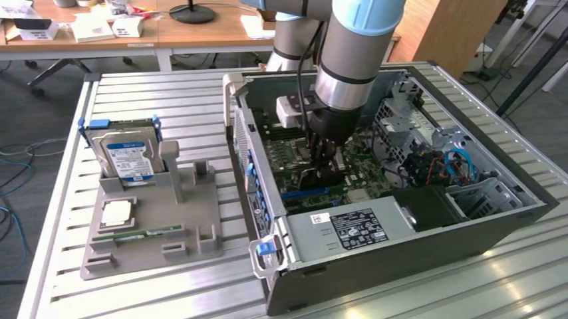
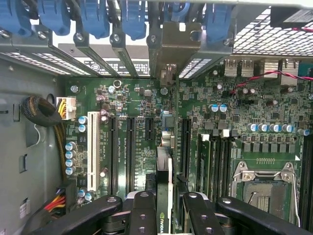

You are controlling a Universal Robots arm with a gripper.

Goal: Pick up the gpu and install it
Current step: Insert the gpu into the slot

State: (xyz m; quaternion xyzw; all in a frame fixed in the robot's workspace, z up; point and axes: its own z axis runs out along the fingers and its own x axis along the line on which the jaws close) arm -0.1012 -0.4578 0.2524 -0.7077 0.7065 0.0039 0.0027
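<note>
Firmly in the grasp of the gripper (image 2: 166, 215): thin dark gpu (image 2: 164, 171), edge-on, metal-bracketed.

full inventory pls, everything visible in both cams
gpu: 1, dark, on edge over the motherboard slots, between the gripper fingers
PC case: 1, black, open, on the table, exterior view's right
motherboard: 1, green, inside the case
power supply: 1, silver with black label, in the case
hard drive: 1, silver with blue-white label, upright in the tray
CPU: 1, silver, flat on the tray
RAM stick: 1, green, in the tray
tray: 1, grey, exterior view's left
table: 1, slatted metal
arm: 1, silver-blue, reaching into the case
gripper: 1, black, shut on the gpu
</note>
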